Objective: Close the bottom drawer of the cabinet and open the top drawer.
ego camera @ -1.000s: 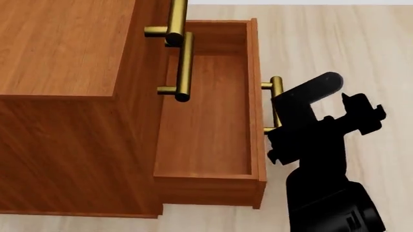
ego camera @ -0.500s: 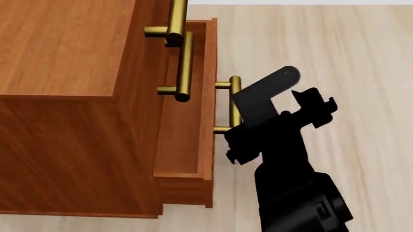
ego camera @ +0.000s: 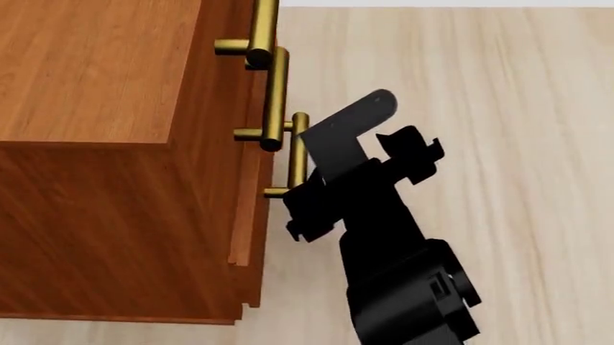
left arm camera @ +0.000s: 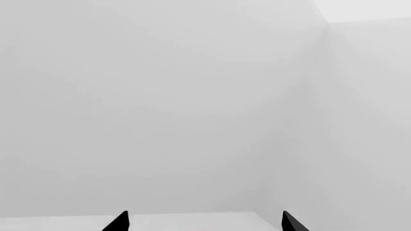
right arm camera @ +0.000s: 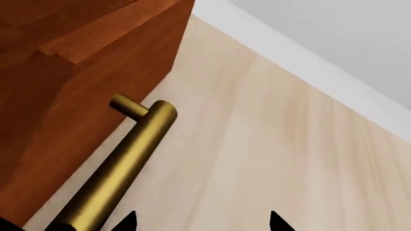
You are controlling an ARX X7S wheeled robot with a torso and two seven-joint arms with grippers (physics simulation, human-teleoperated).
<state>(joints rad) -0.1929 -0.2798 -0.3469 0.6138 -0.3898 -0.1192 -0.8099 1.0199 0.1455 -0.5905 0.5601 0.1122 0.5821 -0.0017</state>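
Note:
The cabinet (ego camera: 96, 72) fills the left of the head view. Its bottom drawer (ego camera: 244, 237) sticks out only a thin sliver, nearly flush with the front. My right gripper (ego camera: 376, 142) is open and sits right beside the bottom drawer's brass handle (ego camera: 298, 154), apparently touching it. In the right wrist view that handle (right arm camera: 122, 168) runs just outside one fingertip (right arm camera: 128, 222), with nothing between the fingers. The top drawer (ego camera: 218, 36) is shut, its handle (ego camera: 261, 29) above the middle one (ego camera: 275, 100). My left gripper (left arm camera: 203, 225) is open, facing bare white walls.
Pale wooden floor (ego camera: 499, 108) spreads to the right of the cabinet. A white wall and skirting (right arm camera: 308, 57) lie beyond the handle's far end.
The bottom drawer has slid from wide open to almost fully in. My right gripper moved left along with its handle. The top and middle drawers have not moved.

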